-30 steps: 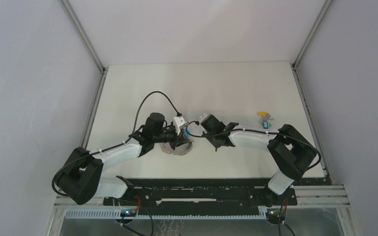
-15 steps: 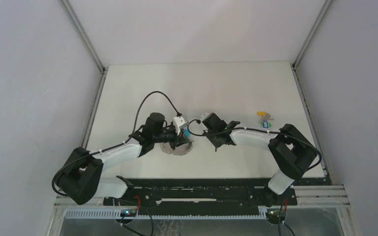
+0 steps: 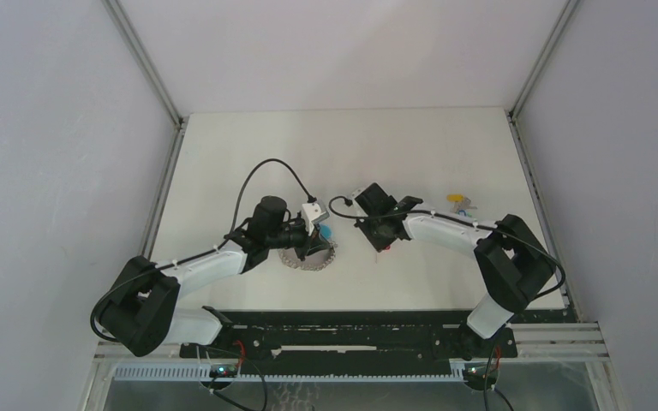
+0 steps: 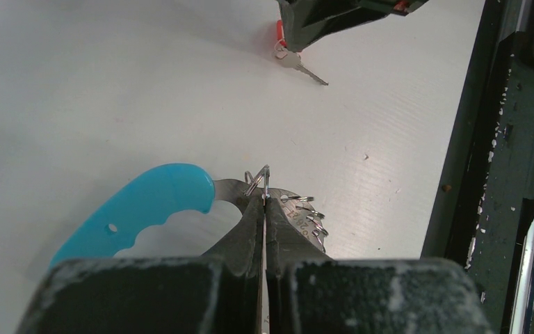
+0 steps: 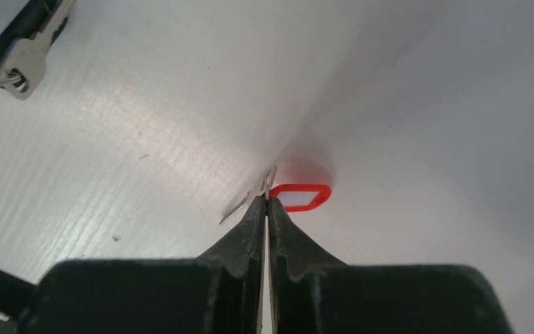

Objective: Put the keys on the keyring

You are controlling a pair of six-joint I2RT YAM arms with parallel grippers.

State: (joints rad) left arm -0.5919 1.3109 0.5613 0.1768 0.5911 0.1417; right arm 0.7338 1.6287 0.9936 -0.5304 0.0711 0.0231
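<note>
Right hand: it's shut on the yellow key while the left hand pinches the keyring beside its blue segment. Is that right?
No, one slip: the right hand is shut on the red key, not the yellow one, as the right wrist view shows. The left hand does pinch the keyring beside its blue segment.

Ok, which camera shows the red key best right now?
Right wrist: the red key sits mid-frame at the closed tips of the right gripper, tag and blade both clear. Left wrist shows it small, partly under that gripper. The top view cannot resolve it.
</note>
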